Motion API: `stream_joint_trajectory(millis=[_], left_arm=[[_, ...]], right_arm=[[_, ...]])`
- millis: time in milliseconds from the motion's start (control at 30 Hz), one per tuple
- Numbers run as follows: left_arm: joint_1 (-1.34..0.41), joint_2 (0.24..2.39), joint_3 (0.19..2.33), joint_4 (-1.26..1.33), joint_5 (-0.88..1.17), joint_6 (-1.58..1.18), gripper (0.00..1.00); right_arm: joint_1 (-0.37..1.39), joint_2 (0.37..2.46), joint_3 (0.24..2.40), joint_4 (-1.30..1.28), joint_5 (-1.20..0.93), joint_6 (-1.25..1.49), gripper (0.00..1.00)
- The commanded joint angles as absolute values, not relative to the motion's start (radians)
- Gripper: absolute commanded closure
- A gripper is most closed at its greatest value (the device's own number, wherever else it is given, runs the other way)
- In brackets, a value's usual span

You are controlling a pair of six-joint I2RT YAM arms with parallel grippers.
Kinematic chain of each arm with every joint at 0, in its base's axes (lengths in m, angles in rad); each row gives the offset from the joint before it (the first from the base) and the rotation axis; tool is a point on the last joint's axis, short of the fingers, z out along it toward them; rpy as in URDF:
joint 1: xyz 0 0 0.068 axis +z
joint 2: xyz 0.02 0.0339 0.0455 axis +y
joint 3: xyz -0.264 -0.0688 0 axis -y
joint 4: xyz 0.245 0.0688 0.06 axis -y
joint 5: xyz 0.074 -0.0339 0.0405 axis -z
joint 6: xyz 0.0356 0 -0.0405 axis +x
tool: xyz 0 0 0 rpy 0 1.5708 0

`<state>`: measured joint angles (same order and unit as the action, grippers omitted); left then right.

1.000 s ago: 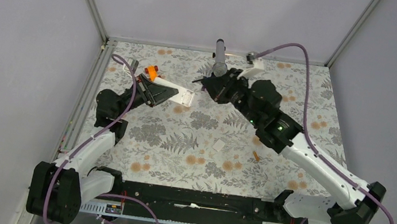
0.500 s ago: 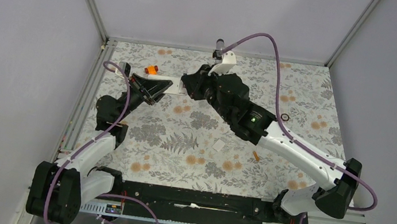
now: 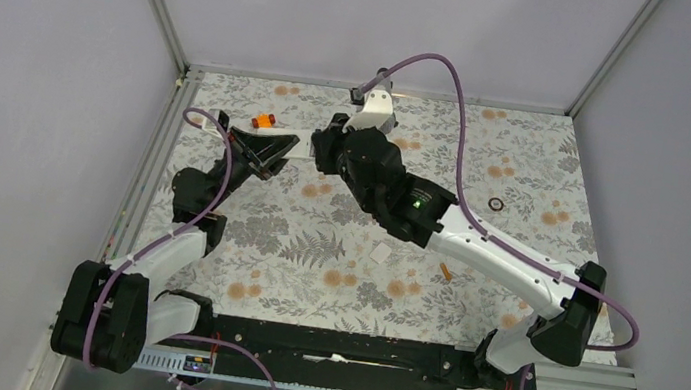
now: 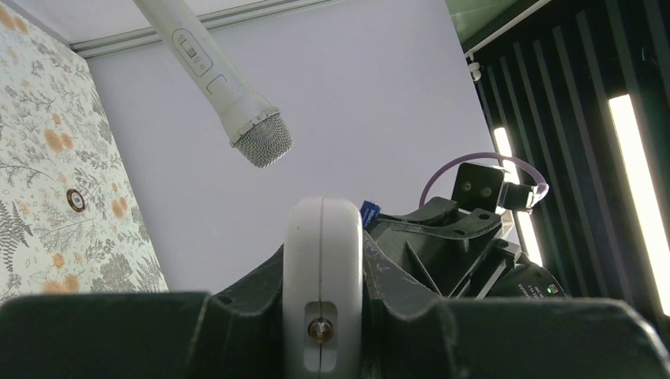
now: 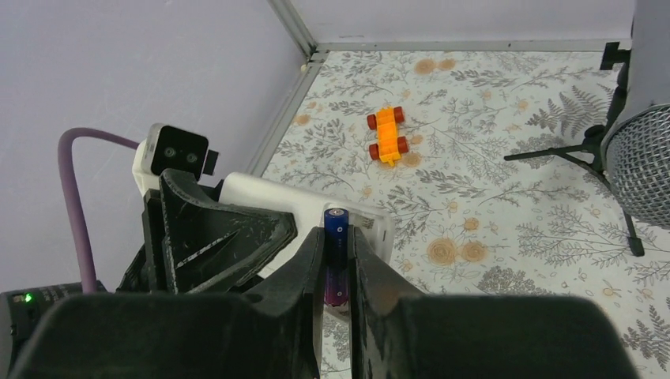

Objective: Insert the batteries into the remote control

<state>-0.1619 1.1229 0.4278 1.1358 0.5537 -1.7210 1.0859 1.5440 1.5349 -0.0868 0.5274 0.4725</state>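
My left gripper (image 3: 269, 153) is shut on the white remote control (image 3: 299, 153) and holds it above the mat at the back left. In the left wrist view the remote (image 4: 322, 268) stands edge-on between the jaws. My right gripper (image 3: 323, 152) is shut on the dark blue-purple battery (image 5: 335, 257) and holds it right at the remote's open end (image 5: 371, 225). The battery's tip also shows in the left wrist view (image 4: 369, 212). The orange battery (image 3: 446, 269) lies on the mat at the right of centre.
A small flat white cover (image 3: 380, 252) lies mid-mat. An orange toy piece (image 3: 262, 122) sits at the back left. A microphone on a tripod (image 5: 644, 154) stands at the back, close to the right wrist. A black ring (image 3: 497, 204) lies at the right.
My right arm has swung left across the back of the mat, bringing the blue-purple battery up to the remote. My left gripper has drawn slightly left with the remote.
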Motion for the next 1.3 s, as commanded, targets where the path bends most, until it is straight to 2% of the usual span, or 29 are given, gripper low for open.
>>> stream_joint_trajectory(millis=[0, 400, 867, 967, 1100, 1267], left_arm=[[-0.163, 1.118, 0.422, 1.266, 0.518, -1.742, 1.0], [-0.163, 1.1, 0.422, 1.255, 0.518, -1.732, 1.0], [-0.163, 1.121, 0.428, 1.324, 0.464, -1.804, 1.0], [-0.163, 1.118, 0.423, 1.314, 0.457, -1.811, 1.0], [-0.163, 1.117, 0.416, 1.311, 0.45, -1.814, 1.0], [-0.163, 1.119, 0.427, 1.321, 0.466, -1.789, 1.0]], right_arm=[[1.093, 1.565, 1.605, -0.104, 0.639, 0.454, 0.94], [1.096, 1.66, 1.686, -0.14, 0.631, 0.467, 0.91], [1.103, 1.667, 1.698, -0.205, 0.653, 0.508, 0.85], [1.103, 1.666, 1.698, -0.205, 0.646, 0.508, 0.86], [1.103, 1.66, 1.693, -0.209, 0.624, 0.518, 0.94], [1.103, 1.658, 1.704, -0.248, 0.611, 0.541, 0.94]])
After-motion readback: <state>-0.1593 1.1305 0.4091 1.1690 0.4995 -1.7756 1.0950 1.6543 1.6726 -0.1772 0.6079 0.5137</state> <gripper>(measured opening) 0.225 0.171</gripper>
